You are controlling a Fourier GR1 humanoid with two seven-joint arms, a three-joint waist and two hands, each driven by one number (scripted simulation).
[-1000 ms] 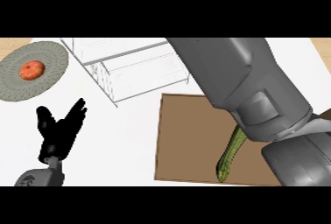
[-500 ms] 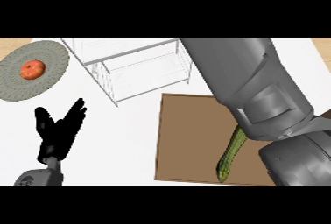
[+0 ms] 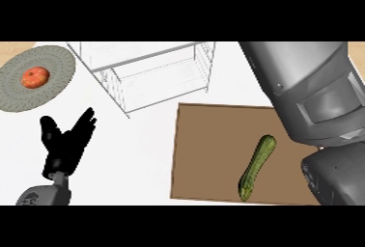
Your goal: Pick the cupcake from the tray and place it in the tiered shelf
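Brown tray [image 3: 206, 144] at lower right shows only a cucumber [image 3: 255, 166], no cupcake, perhaps hidden behind the grey right arm [image 3: 314, 96]; soft and crushable, it wants holding by its base; left hand [image 3: 65, 144] rests open, right hand unseen.

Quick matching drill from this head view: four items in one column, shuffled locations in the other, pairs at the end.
Items:
1. zucchini
2. tomato
3. tiered shelf
4. left robot hand

Locations:
A. on the grey plate, upper left
B. lower left, open, fingers up
C. lying on the brown tray
D. top centre, wire frame

Pairs: 1-C, 2-A, 3-D, 4-B

No cupcake shows; the right forearm covers the tray's right part.
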